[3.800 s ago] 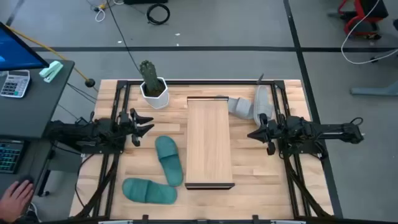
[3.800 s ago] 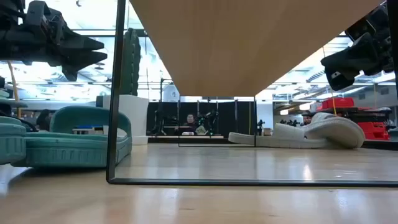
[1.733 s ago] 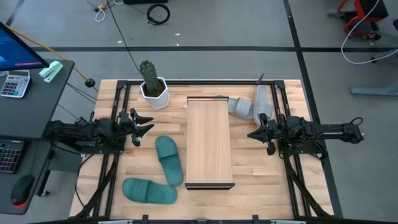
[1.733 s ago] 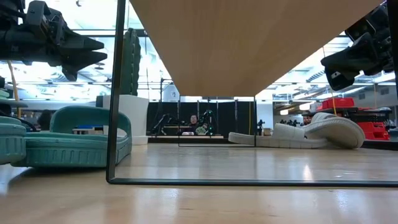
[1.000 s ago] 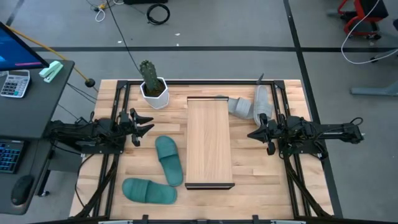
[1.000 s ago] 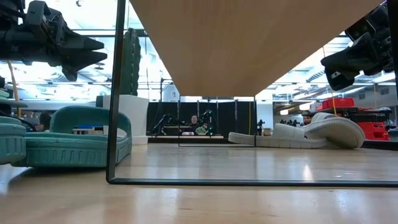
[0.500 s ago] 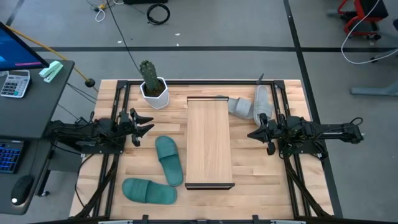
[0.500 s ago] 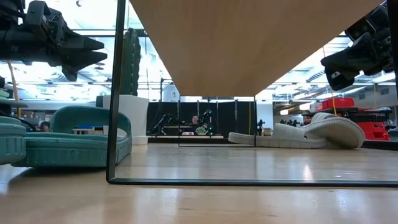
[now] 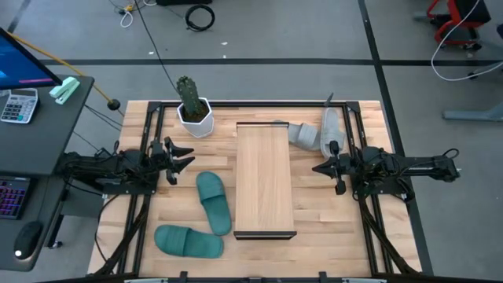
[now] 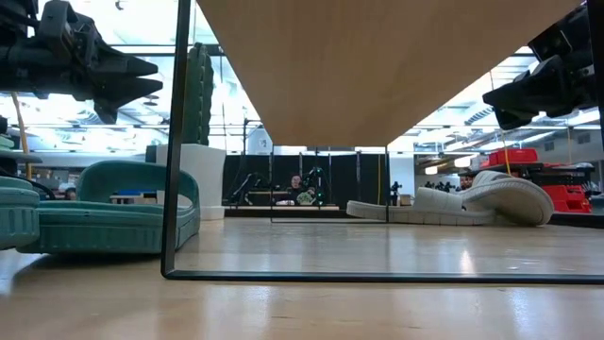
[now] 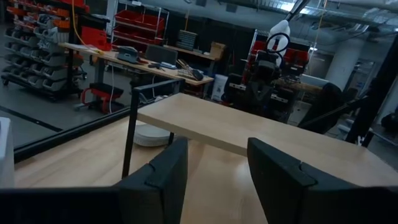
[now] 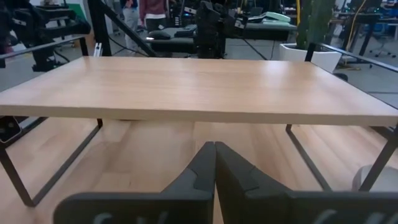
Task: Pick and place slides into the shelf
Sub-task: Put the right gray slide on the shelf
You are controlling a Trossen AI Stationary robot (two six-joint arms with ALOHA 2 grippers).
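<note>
- The shelf [image 9: 265,182] stands lengthwise at the middle of the table [image 9: 314,212].
- Left of the shelf, just beside it, lies one slide [image 9: 213,202]; a second slide [image 9: 189,240] lies farther left, near the table's front edge, touching the first at its tip.
- Right of the shelf's far end lie two more slides [image 9: 308,135], one overlapping the other.
- A potted cactus [image 9: 191,108] stands left of the shelf's far end.
- The left pincer [image 9: 182,156] hangs left of the shelf, the right pincer [image 9: 321,168] to its right.

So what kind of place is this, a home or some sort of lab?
Most likely a robotics lab or workshop, not a home. Red parts bins on racks line a wall, a cluttered workbench stands nearby, and cables trail across the grey floor beyond the slatted table.
</note>
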